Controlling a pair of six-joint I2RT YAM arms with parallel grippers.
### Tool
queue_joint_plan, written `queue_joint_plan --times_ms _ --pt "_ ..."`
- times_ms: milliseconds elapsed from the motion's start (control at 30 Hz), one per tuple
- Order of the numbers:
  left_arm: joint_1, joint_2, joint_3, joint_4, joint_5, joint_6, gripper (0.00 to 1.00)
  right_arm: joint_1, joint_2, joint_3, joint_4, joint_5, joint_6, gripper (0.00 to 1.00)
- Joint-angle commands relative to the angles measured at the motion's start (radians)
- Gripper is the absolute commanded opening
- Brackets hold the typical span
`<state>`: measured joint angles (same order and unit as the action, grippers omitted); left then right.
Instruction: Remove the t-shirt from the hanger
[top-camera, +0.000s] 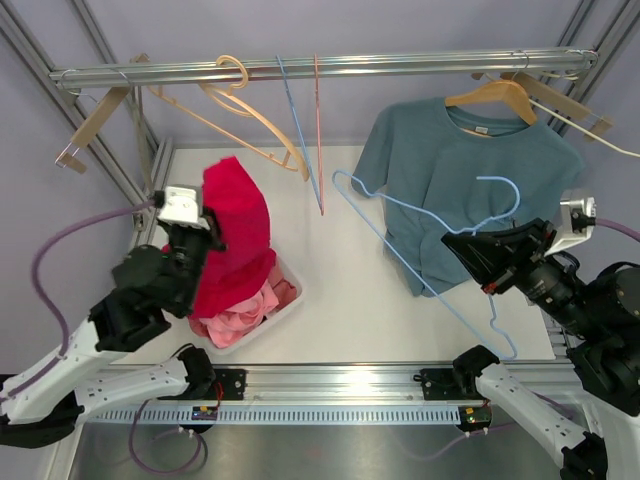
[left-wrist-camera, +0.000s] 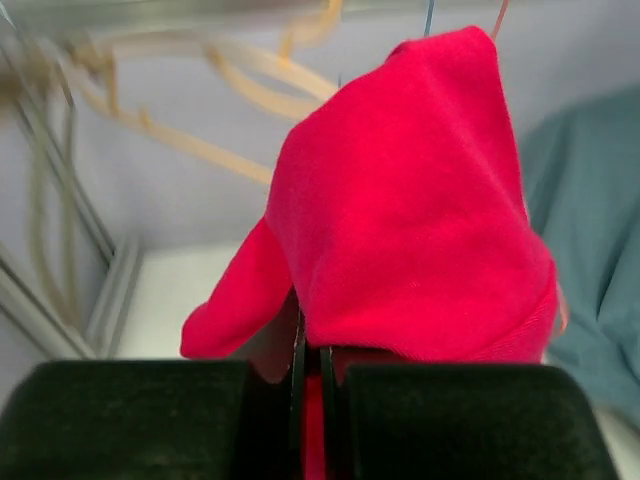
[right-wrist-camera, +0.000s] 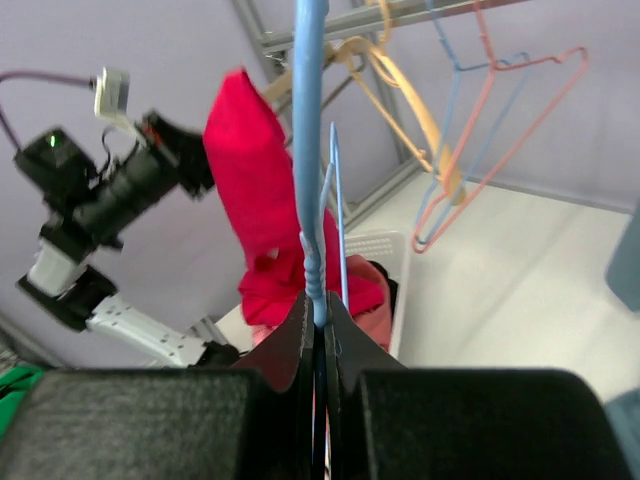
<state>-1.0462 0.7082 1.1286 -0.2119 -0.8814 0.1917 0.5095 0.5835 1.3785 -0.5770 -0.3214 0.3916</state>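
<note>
Above the table (top-camera: 350, 290), top external view:
- left gripper (top-camera: 213, 232): jaws are closing fully on a fold of the red t-shirt (top-camera: 240, 235) and are holding it raised over the white basket (top-camera: 290, 300). The shirt's lower part is draping down into the basket onto pink cloth.
- right gripper (top-camera: 452, 243): jaws are pinching the wire of the blue hanger (top-camera: 366, 220). The hanger is held up tilted and bare, off the rail (top-camera: 380, 67) and well apart from the red t-shirt.
- teal t-shirt (top-camera: 450, 160): is hanging on a wooden hanger (top-camera: 495, 95) from the rail.

Left wrist view:
- left gripper (left-wrist-camera: 310, 400): pads are pressing together with red fabric between them.
- red t-shirt (left-wrist-camera: 410, 220): is standing up in a peak, filling the middle of the frame, with the teal t-shirt (left-wrist-camera: 590, 230) showing at the right edge.

Right wrist view:
- right gripper (right-wrist-camera: 320, 350): fingers are clamping tight on the twisted neck of the blue hanger (right-wrist-camera: 310, 150), which is rising straight up.
- red t-shirt (right-wrist-camera: 250, 170): is hanging beyond it, over the basket (right-wrist-camera: 385, 250).
</note>
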Motion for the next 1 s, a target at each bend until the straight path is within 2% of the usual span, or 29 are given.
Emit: queue_joint_plan --times_ms 0,33,133,167,333,433,500,567,633,667,767,800,900,967 --pt "0.003 -0.07 -0.136 -0.163 -0.152 -0.39 0.0 0.0 0.062 -0.003 -0.024 0.157 -0.052 0.0" --pt "0.003 -0.111 -0.191 -0.255 -0.172 -0.529 0.0 0.0 0.073 0.008 -0.038 0.204 -0.069 0.0" --pt "0.003 -0.192 -0.275 -0.383 -0.185 -0.7 0.0 0.0 0.105 0.014 -0.035 0.266 -0.098 0.0" --pt "0.003 -0.206 -0.3 -0.411 -0.186 -0.809 0.0 0.0 0.113 0.016 -0.034 0.307 -0.106 0.0" --pt "0.003 -0.207 -0.466 -0.544 -0.192 -1.067 0.0 0.0 0.252 0.06 -0.035 0.352 -0.161 0.0" --pt "0.005 -0.173 -0.522 -0.615 -0.205 -1.263 0.0 0.0 0.353 0.1 -0.004 0.373 -0.203 0.0" --pt "0.008 -0.164 -0.552 -0.644 -0.206 -1.34 0.0 0.0 0.413 0.134 0.003 0.38 -0.221 0.0" --pt "0.015 -0.156 -0.599 -0.672 -0.203 -1.44 0.05 0.0 0.502 0.171 0.022 0.384 -0.234 0.0" --pt "0.021 -0.153 -0.63 -0.701 -0.205 -1.505 0.14 0.001 0.573 0.224 0.058 0.387 -0.237 0.0" --pt "0.029 -0.159 -0.654 -0.699 -0.205 -1.523 0.27 0.004 0.591 0.246 0.071 0.392 -0.247 0.0" --pt "0.035 -0.205 -0.659 -0.699 -0.183 -1.5 0.54 0.026 0.688 0.341 0.088 0.43 -0.29 0.0" --pt "0.035 -0.223 -0.641 -0.698 -0.176 -1.487 0.72 0.026 0.723 0.414 0.065 0.429 -0.296 0.0" --pt "0.035 -0.326 -0.577 -0.696 -0.136 -1.387 0.95 0.043 0.861 0.546 0.029 0.465 -0.322 0.0" --pt "0.035 -0.41 -0.528 -0.696 -0.091 -1.307 0.99 0.049 0.973 0.626 0.028 0.49 -0.327 0.0"
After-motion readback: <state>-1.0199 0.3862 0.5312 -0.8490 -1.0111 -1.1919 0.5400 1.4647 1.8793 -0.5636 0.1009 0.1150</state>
